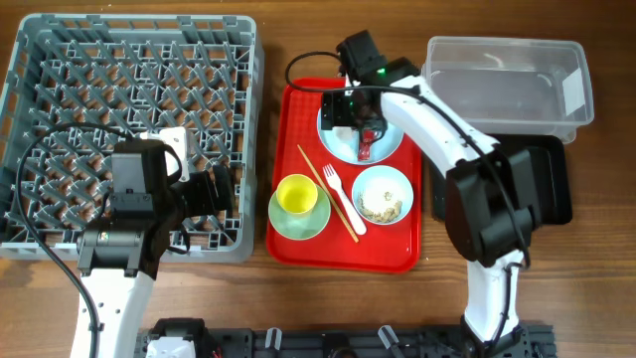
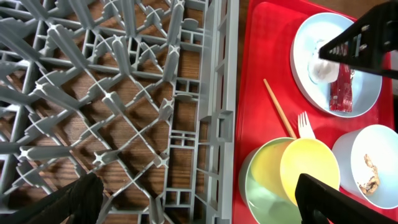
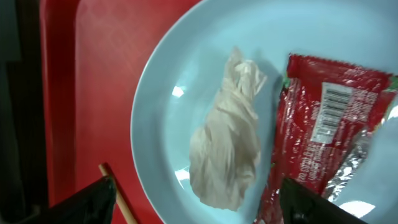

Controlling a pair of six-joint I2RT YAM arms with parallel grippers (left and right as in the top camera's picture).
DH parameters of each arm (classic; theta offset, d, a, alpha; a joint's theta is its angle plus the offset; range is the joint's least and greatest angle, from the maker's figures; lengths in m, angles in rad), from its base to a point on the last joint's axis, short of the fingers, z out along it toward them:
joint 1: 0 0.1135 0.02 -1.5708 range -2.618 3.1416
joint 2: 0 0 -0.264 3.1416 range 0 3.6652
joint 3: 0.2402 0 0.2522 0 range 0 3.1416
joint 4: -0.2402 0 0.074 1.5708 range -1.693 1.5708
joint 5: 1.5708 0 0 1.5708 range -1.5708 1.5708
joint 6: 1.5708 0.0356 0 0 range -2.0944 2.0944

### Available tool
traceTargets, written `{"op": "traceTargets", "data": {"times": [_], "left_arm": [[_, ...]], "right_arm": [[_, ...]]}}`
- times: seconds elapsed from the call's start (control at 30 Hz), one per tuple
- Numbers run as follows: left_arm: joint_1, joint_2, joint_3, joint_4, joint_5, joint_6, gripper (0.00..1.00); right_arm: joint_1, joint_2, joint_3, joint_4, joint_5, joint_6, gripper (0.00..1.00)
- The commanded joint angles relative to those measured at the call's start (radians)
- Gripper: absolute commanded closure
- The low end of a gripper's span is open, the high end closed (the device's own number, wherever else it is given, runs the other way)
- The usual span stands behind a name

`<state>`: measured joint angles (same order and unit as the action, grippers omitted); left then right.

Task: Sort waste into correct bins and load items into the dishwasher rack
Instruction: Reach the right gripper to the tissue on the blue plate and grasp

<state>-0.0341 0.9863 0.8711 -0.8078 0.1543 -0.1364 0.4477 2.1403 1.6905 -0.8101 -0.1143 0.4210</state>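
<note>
My right gripper [image 3: 205, 208] is open just above the pale blue plate [image 3: 168, 112], its fingers either side of the crumpled white tissue [image 3: 227, 137]. The red wrapper [image 3: 323, 124] lies beside the tissue. The plate [image 1: 360, 129] sits on the red tray [image 1: 343, 249] with the bowl [image 1: 383, 195] of crumbs, the yellow cup [image 1: 296, 194] on the green saucer [image 1: 298, 221], the white fork [image 1: 343, 199] and the wooden stick [image 1: 326, 194]. My left gripper [image 2: 199, 205] is open and empty over the right edge of the grey rack [image 1: 129, 129].
The clear tub [image 1: 507, 80] stands at the back right, with the black tray [image 1: 552, 179] in front of it, partly hidden by my right arm. The rack holds nothing.
</note>
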Motion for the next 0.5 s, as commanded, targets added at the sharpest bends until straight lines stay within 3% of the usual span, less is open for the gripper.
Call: {"op": "traceTargets", "data": {"times": [0.0, 0.13, 0.47], "left_arm": [[0.005, -0.010, 0.021, 0.002, 0.012, -0.006, 0.00], [0.005, -0.010, 0.021, -0.002, 0.012, -0.006, 0.00], [0.005, -0.010, 0.021, -0.006, 0.012, -0.006, 0.00]], "right_arm": [[0.008, 0.031, 0.011, 0.005, 0.070, 0.083, 0.19], [0.009, 0.031, 0.008, 0.002, 0.069, 0.114, 0.37], [0.010, 0.031, -0.079, 0.068, 0.074, 0.156, 0.37]]}}
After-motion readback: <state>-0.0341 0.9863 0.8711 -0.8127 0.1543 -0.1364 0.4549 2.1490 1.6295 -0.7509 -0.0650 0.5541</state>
